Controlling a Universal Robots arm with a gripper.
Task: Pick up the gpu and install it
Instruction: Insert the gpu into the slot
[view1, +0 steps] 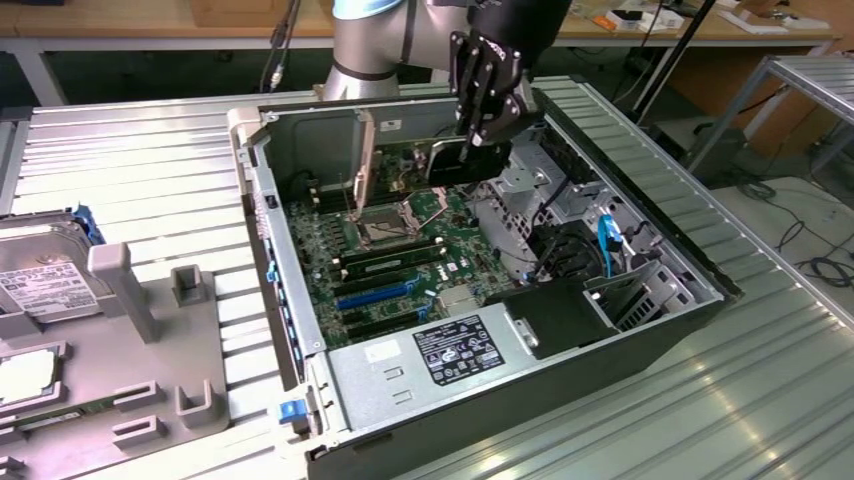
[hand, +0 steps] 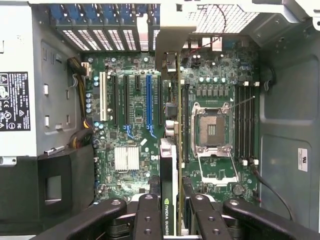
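Evidently my gripper (hand: 172, 202) is clamped on the gpu (hand: 169, 170), edge-on beneath it; I judge it light, stiff, fragile, best pinched along its top edge.

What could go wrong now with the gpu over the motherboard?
1. The gpu, held in the gripper, sits off the blue slot, toward the open CPU socket; lowering here might hit board parts.
2. Its bracket looks near the rear wall and could snag.

Lab — wooden workbenches (view1: 134, 28), floor cables (view1: 825, 268)
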